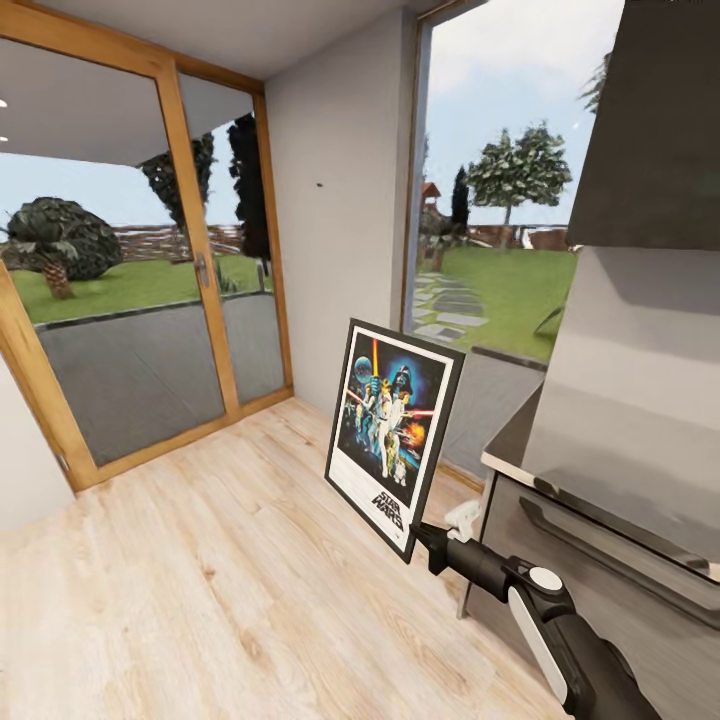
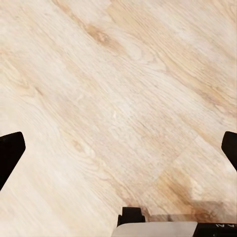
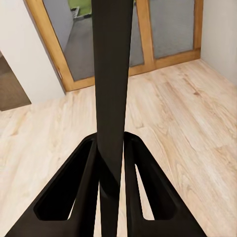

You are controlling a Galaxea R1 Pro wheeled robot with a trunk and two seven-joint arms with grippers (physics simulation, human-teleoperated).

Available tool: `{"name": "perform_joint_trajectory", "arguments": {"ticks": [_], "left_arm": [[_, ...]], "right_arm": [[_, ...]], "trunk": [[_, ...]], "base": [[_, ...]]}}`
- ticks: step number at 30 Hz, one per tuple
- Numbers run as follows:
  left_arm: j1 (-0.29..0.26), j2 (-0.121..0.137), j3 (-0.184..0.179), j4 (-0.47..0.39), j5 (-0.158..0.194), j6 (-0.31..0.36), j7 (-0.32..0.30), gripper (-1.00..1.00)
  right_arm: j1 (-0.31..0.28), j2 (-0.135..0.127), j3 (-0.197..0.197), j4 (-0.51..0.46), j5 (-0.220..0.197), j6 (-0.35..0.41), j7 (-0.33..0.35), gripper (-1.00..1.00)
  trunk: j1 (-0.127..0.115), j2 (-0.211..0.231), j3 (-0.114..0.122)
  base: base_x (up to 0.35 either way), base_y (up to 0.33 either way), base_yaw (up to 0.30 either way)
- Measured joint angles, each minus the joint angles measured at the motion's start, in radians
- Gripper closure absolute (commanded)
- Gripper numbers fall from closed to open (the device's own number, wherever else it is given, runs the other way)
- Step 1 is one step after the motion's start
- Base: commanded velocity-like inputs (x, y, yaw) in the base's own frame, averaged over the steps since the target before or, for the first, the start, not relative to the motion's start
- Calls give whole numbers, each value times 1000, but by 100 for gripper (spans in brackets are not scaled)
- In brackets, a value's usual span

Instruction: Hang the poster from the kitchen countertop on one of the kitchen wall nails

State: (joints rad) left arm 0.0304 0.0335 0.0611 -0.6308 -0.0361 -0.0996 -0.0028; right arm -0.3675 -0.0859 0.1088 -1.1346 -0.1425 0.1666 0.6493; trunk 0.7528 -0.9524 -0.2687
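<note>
Aloft: poster [image 1: 393,436] pinched at lower corner by right fingers [image 1: 420,537], well short of nail [image 1: 320,184].
Edge-on in right wrist view; left fingers [image 2: 12,153] spread wide, empty, over floor [image 2: 118,98].

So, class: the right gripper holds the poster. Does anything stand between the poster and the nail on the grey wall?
Nothing visible does. The poster, clamped at its lower corner by the right gripper, stands above bare wooden floor. The nail sits higher on the wall behind it.
</note>
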Motion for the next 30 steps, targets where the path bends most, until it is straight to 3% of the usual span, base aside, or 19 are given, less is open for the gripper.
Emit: {"name": "perform_joint_trajectory", "arguments": {"ticks": [30], "left_arm": [[0, -1, 0, 0, 0, 1, 0, -100]], "right_arm": [[0, 1, -1, 19, 0, -1, -3, 100]], "trunk": [[-115, 210, 94]], "base": [[0, 0, 0]]}}
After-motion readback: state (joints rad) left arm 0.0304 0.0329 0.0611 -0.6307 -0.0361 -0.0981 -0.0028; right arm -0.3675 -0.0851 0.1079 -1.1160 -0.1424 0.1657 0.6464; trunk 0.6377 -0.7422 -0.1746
